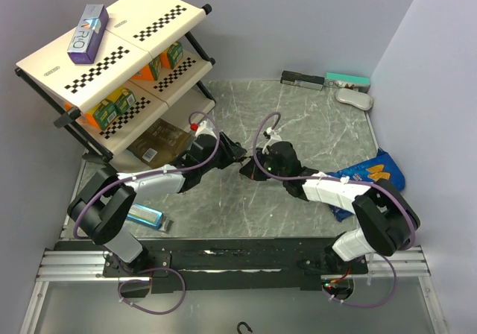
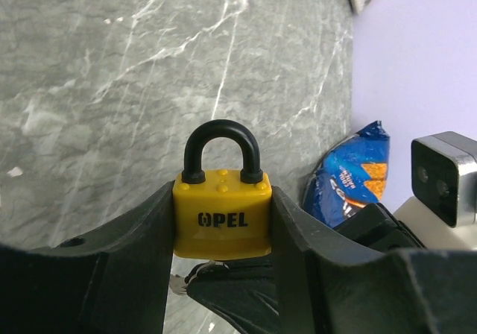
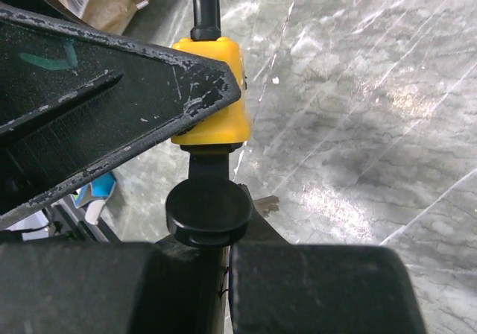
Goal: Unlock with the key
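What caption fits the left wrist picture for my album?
Left end effector grips a yellow padlock, shackle closed, with the grey marbled table behind.

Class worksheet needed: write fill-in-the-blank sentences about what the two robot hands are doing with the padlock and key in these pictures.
1. The left hand grips a padlock whose body is ____.
2. The word printed on its face is ____.
3. The right hand holds the key, whose round head is ____, at the padlock's base.
4. The snack bag lying nearby is mostly ____.

Missing words: yellow; OPEL; black; blue.
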Motion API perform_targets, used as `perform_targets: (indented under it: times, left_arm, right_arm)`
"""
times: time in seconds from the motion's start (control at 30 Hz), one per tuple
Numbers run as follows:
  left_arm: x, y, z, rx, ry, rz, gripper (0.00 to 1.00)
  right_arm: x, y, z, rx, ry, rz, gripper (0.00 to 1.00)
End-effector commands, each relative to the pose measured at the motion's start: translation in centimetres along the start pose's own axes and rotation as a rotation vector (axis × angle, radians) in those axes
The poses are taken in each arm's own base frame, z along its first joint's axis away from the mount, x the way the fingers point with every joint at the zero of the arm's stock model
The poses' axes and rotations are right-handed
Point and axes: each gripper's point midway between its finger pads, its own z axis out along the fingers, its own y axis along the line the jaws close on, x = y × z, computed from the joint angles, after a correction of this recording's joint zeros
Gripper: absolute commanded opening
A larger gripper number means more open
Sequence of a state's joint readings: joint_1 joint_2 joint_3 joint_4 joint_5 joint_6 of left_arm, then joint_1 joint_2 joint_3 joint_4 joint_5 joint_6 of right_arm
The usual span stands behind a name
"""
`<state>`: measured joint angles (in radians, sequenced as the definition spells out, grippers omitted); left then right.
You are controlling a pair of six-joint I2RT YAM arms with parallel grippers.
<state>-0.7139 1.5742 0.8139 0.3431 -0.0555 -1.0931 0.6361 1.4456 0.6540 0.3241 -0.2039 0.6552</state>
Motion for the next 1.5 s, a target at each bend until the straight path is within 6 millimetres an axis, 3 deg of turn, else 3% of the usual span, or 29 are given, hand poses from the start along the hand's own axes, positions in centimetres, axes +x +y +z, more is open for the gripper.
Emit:
perform_targets:
  times: [0.0,0.53,0.7,1.0,1.2,1.47]
  left_arm:
    - [4.7,-3.3,-2.1,0.107,0.191,0.038,0.01]
    - [5.7,-3.2,-2.1,0.074,0.182,0.121,0.01]
    - [6.4,-4.3,-2.6,0.127,0.216,0.08,0.01]
    - [5.9,-6.4,-3.9,0.212,0.218,0.079,0.01]
    - [4.7,-8.6,-4.7,0.287,0.177,0.143,0.01]
    - [4.1,-11.6,-6.5,0.441,0.152,0.193,0.01]
  right_arm:
    - [-11.3,3.5,-1.8,-0.085,-0.384,-0.014,0.0]
    - [-15.3,5.1,-3.8,-0.056,-0.494,-0.086,0.0]
    - [-15.5,4.4,-3.7,-0.044,-0.531,-0.082,0.0]
    - [-15.8,5.3,-4.3,-0.114,-0.576,-0.065,0.0]
    - [-15.6,6.0,-5.7,-0.187,-0.563,-0.021,0.0]
    - [-16.2,5.3,-8.7,-0.229,-0.6,0.059,0.0]
